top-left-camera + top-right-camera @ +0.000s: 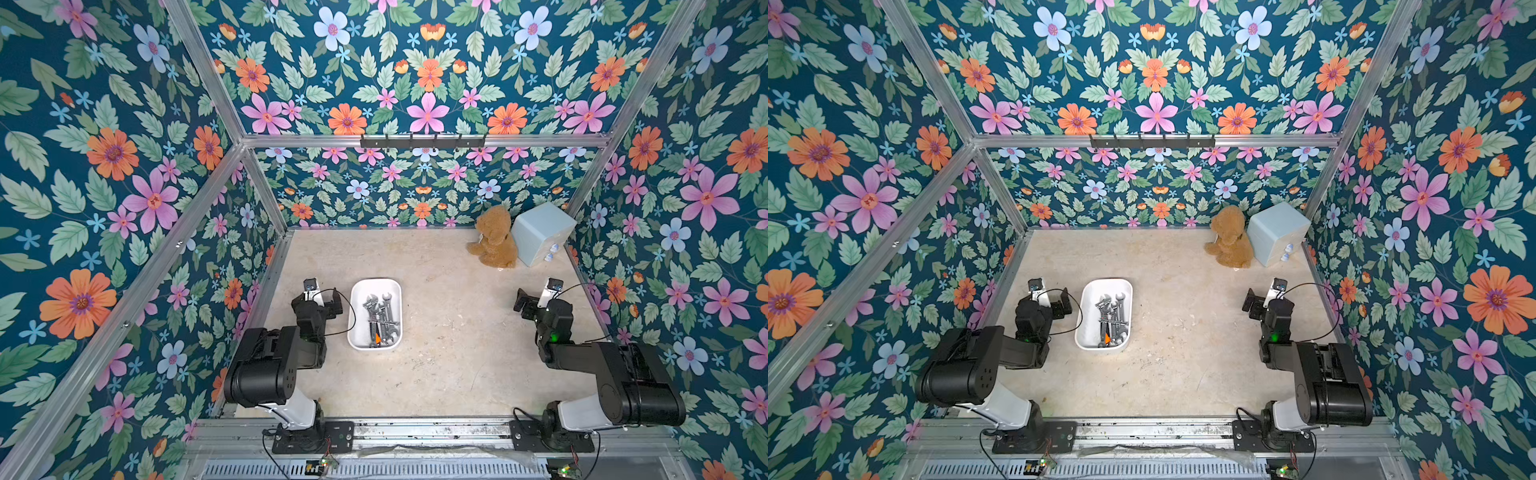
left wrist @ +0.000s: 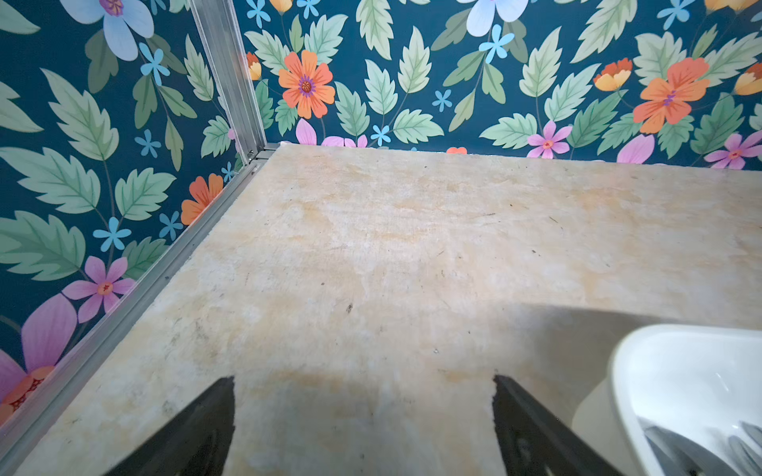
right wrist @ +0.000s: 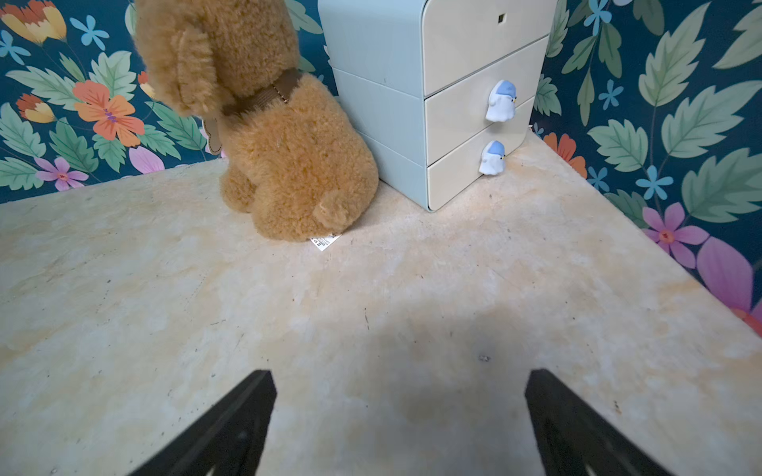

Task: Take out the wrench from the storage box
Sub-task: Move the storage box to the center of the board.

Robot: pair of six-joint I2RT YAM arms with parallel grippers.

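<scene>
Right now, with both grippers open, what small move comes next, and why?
Probably swing the right gripper over the white shallow plastic tub: it stands to the right of that tub, open and empty, and the silver metal wrenches lie piled inside, untouched.

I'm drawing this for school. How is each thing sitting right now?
storage box: upright, no lid, holding wrenches.
wrenches: piled inside the storage box.
left gripper: fingers open, empty.
right gripper: fingers open, empty.
plush dog: sitting upright.
drawer chest: drawers shut.

White storage box (image 1: 356,309), brown teddy bear (image 1: 494,239), floral walls (image 1: 124,166).
</scene>
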